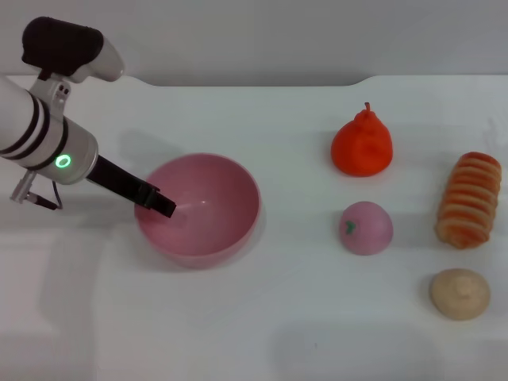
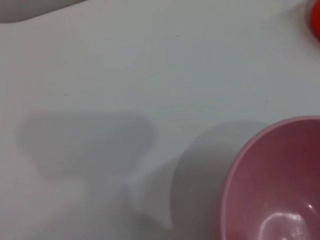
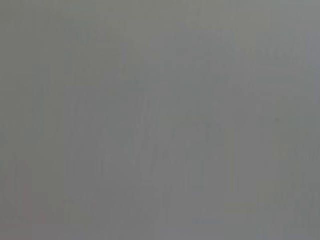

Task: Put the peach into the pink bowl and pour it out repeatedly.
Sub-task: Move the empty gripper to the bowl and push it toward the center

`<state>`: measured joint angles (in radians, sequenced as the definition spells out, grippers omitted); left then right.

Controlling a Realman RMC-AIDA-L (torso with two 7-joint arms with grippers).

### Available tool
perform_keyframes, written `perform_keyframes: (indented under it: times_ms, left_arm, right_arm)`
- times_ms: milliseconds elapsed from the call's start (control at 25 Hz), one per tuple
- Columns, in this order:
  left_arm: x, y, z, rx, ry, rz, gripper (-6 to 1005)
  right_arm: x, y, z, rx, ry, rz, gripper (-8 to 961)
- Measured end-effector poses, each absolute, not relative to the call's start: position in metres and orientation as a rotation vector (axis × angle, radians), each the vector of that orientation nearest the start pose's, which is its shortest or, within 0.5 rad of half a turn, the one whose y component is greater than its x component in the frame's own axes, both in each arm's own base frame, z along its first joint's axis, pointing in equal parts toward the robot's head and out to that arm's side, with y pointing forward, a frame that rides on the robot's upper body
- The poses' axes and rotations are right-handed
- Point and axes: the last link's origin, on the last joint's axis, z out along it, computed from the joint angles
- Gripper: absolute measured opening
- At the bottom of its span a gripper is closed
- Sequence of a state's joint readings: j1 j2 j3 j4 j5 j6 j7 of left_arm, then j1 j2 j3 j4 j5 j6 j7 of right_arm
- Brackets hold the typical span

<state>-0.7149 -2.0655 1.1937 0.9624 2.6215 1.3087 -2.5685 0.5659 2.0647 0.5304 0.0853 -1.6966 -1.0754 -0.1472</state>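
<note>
Four toy foods lie on the white table point(image 1: 262, 333) to the right of the pink bowl point(image 1: 230, 190). The peach point(image 1: 367, 228) sits on the table well apart from the bowl, with its small green stem mark facing the bowl. Behind it stands an orange-red pear-shaped fruit point(image 1: 362, 144). A striped orange-and-cream bread roll point(image 1: 469, 200) lies further right, and a beige round bun point(image 1: 459, 294) rests near the front right edge.

The bowl stands upright at centre-left and has nothing in it. The left gripper point(image 1: 163, 205) reaches in from the left side, its dark fingers at the bowl's left rim, the tip lying over the rim and just inside the bowl. From the head view it cannot be told whether the claw is released or clenched on the rim, since the fingers appear as one dark bar. A green light glows on the left arm's wrist.

The left wrist view shows the curved edge of the bowl point(image 2: 280, 185), its glossy inner wall, bare table beside it, and a sliver of the orange-red fruit point(image 2: 316, 20) at one corner.

The right gripper is out of sight; its wrist view shows only flat grey.
</note>
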Motion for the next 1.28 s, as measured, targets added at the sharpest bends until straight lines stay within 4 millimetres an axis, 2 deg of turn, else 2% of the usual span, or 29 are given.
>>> perform_keyframes:
  times_ms: [160,320,800,1040,1160,1280]
  left_arm:
    - [-0.225,0.3946,-0.0108,-2.413,-1.171,0.373,675]
    - [-0.2236,0.3954,-0.0124,-2.415,-1.144,0.376,598]
    - [-0.2213,0.3989,-0.0112,-2.405,-1.135,0.355,118]
    - [-0.2229,0.3976,-0.0117,-2.405,-1.138,0.36,45]
    - [-0.2241,0.3997,-0.0101,-2.389,-1.135,0.332,45]
    - [-0.2243,0.4024,-0.0067,-2.367,-1.117,0.293,45]
  right_arm:
    - [0.339,0.3671,0.015,-1.467,0.432,0.416,559]
    - [0.3395,0.3667,0.0152,-1.467,0.433,0.415,558]
    - [0.3408,0.3661,0.016,-1.46,0.437,0.413,557]
    - [0.3405,0.3665,0.0162,-1.459,0.437,0.414,556]
    - [0.3407,0.3668,0.017,-1.452,0.447,0.423,556]
    - [0.3391,0.3695,0.0205,-1.439,0.501,0.503,556]
